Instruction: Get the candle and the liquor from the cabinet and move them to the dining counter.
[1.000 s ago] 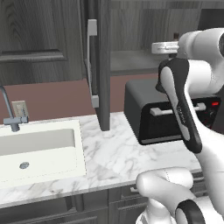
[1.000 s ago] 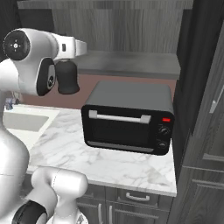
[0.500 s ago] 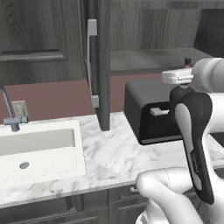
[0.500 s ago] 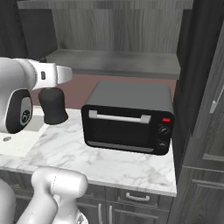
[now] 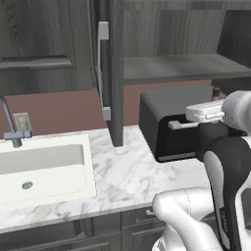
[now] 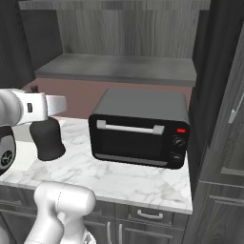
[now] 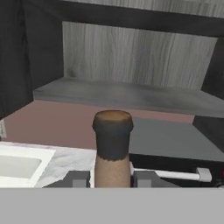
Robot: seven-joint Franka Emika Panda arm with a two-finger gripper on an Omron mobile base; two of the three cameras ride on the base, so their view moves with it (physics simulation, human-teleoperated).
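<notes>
My gripper (image 7: 112,177) is shut on the thin neck of the liquor (image 7: 112,140), a black bottle whose brownish stopper stands up between the fingers. From the right base, the gripper (image 6: 50,112) is at the left, with the liquor's bell-shaped body (image 6: 47,140) hanging under it above the marble worktop. The left base view has the gripper (image 5: 212,115) at the right, in front of the oven. The cabinet (image 5: 166,68) stands open, and its grey shelf (image 7: 131,96) is bare. The candle and the dining counter are out of view.
A black toaster oven (image 6: 138,128) sits on the marble worktop (image 6: 119,176) under the cabinet shelf. The open cabinet door (image 5: 115,73) with its silver handle (image 5: 103,68) juts out to the left of the oven. A sink (image 5: 44,166) and faucet (image 5: 10,122) lie further left.
The gripper has drawn back from the cabinet shelf and come down with the liquor in it, from shelf height to just over the worktop beside the oven.
</notes>
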